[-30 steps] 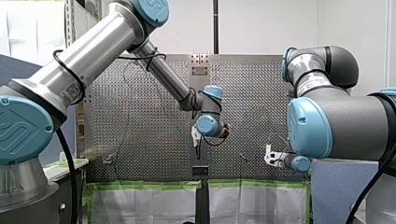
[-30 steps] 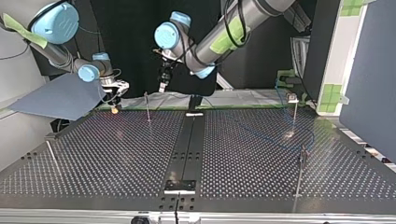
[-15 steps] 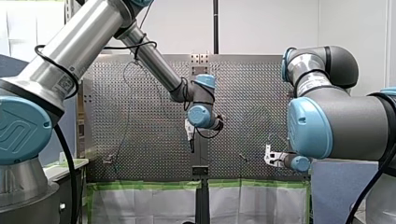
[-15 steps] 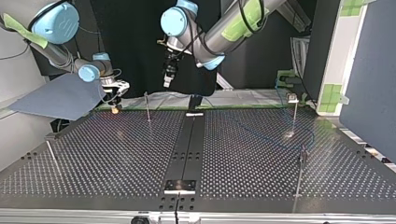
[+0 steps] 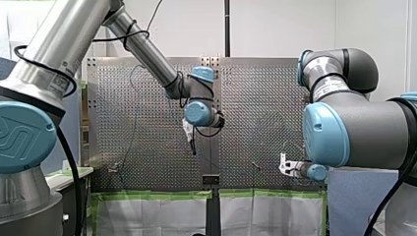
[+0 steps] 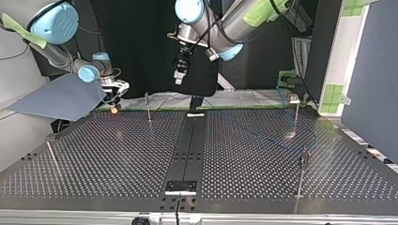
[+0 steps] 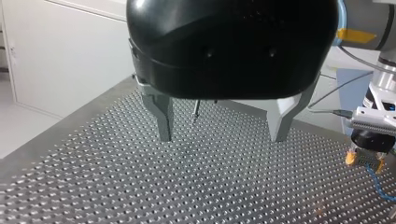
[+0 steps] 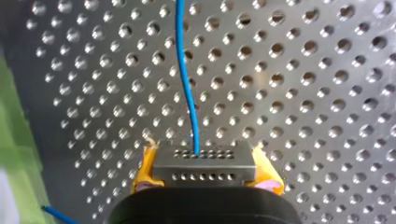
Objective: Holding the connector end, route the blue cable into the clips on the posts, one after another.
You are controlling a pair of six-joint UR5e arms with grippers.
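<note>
Two robot arms work over a perforated metal surface (image 6: pixel 117 154) set with thin upright posts (image 6: pixel 148 108). The robot's right gripper (image 8: pixel 205 169) sits low at the edge nearest the arms, at the top view's left, its yellow-padded fingers (image 8: pixel 142 172) closed on the connector (image 8: pixel 204 161). The blue cable (image 8: pixel 187 79) runs straight out of the connector and shows faintly, lying loose on the surface, toward the top view's right. Whether it sits in any clip I cannot tell. The left gripper (image 7: pixel 222 126) hangs high above the surface, its metal fingers spread apart and holding nothing. The likely trouble is the slack. With nothing guiding it, the cable could snag on one of the posts or slide past a clip instead of dropping in. A hard pull might also twist the connector between the pads, which grip only its sides. No brand or writing is legible. Stickers on the arm tubes and an embossed mark on a blue joint cap (image 5: pixel 17 137) are too small to read.
</note>
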